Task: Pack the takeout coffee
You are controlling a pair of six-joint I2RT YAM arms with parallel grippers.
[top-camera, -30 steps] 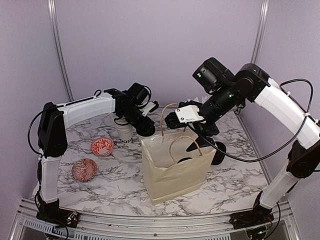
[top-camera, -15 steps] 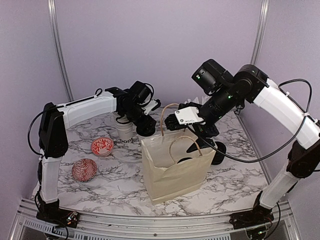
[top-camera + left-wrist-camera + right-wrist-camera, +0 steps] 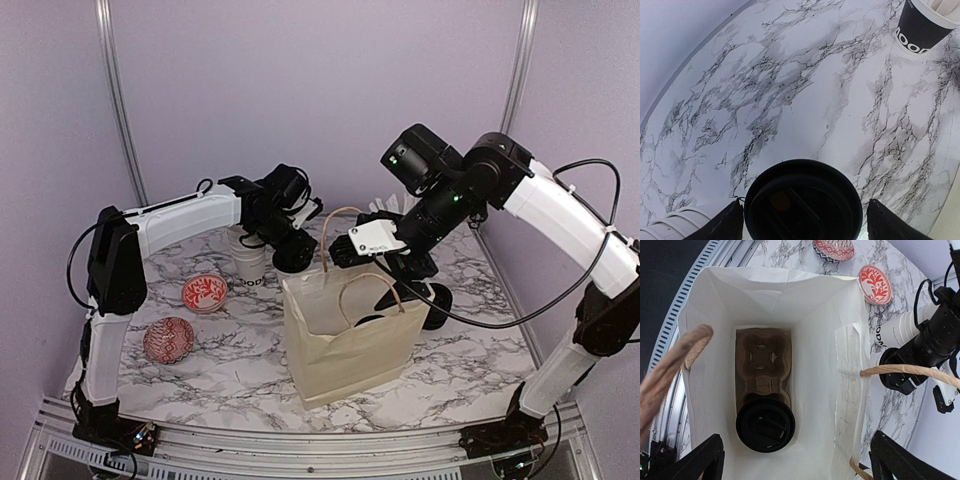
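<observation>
My left gripper (image 3: 288,250) is open around a takeout coffee cup, whose black lid (image 3: 802,200) fills the space between the fingers (image 3: 727,225). The cup stands just left of the paper bag (image 3: 350,340), near the bag's back corner. The lid also shows in the right wrist view (image 3: 895,372). My right gripper (image 3: 796,440) is open and empty, hovering over the bag's mouth. Inside the bag, a brown cardboard carrier (image 3: 762,355) holds one lidded coffee cup (image 3: 765,425) in its near slot. The far slot is empty.
A stack of lidless white cups (image 3: 250,265) stands just left of the cup at my left gripper. A black cup of white stirrers (image 3: 922,25) stands further off. Two red-patterned dishes (image 3: 205,293) (image 3: 168,340) lie on the left. The bag's brown handles (image 3: 910,371) stand up beside my right fingers.
My left arm has shifted slightly right toward the bag with its fingers open around the cup. My right gripper has stayed almost still over the bag.
</observation>
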